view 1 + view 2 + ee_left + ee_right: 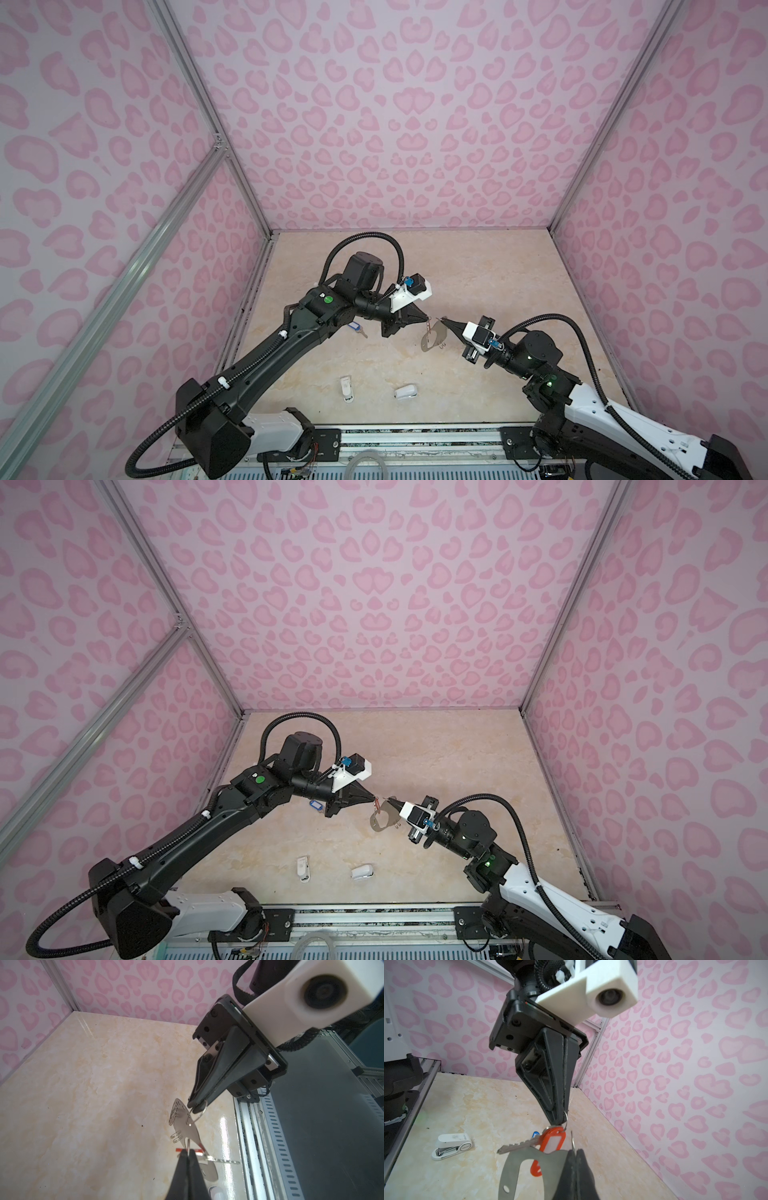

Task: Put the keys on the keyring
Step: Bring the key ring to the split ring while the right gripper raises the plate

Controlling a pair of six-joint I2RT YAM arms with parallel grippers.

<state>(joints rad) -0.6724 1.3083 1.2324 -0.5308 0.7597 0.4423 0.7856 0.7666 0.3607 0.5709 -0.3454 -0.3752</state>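
Both my arms reach inward with elbows bent, and the two tips almost meet, facing each other at the middle. My left gripper (424, 319) is clamped tight on the split ring of the orange-tagged key (550, 1142). My right gripper (445, 320) is clamped tight on a wire ring of the keyring (512, 1167).

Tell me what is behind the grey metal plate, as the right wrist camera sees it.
The orange tag of a key hangs behind the plate. Its top shows above the plate's edge and its bottom end through the cutout; the part between is covered.
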